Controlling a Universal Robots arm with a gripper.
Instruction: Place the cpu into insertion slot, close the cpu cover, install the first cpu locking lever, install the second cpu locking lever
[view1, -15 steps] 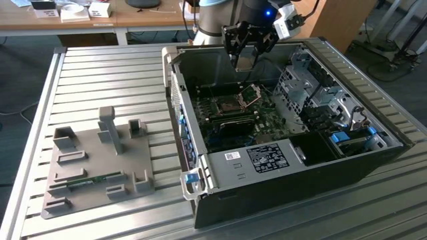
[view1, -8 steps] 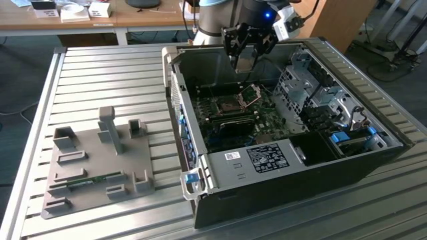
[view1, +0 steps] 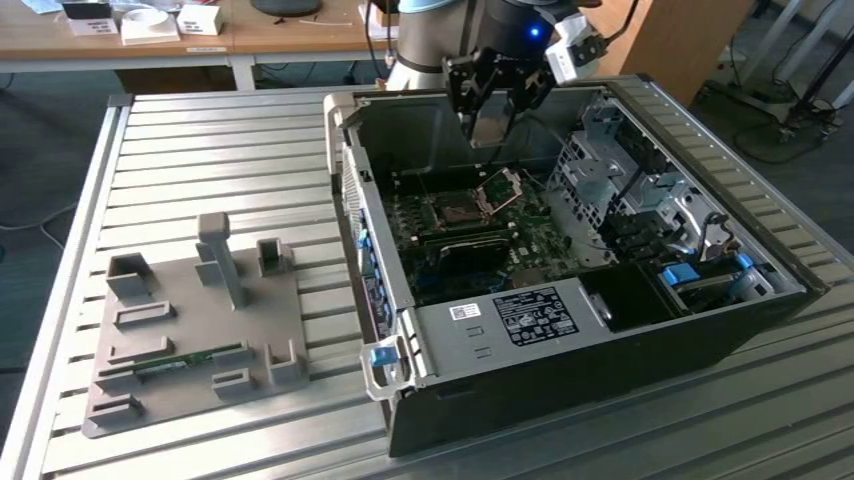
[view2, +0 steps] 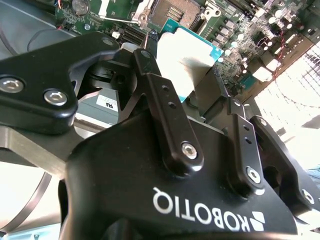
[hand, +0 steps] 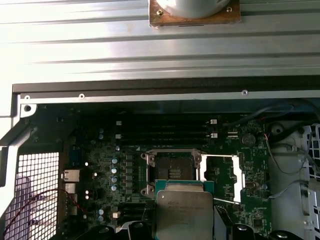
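The hand is clenched on the cpu, holding it in the air over the open computer case. Below, the insertion slot lies bare on the motherboard. The cpu cover is swung open beside the slot. The case stands on the slatted surface.

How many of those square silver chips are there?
1: the cpu, held in the gripper near the open insertion slot. Others could be hidden inside the case.
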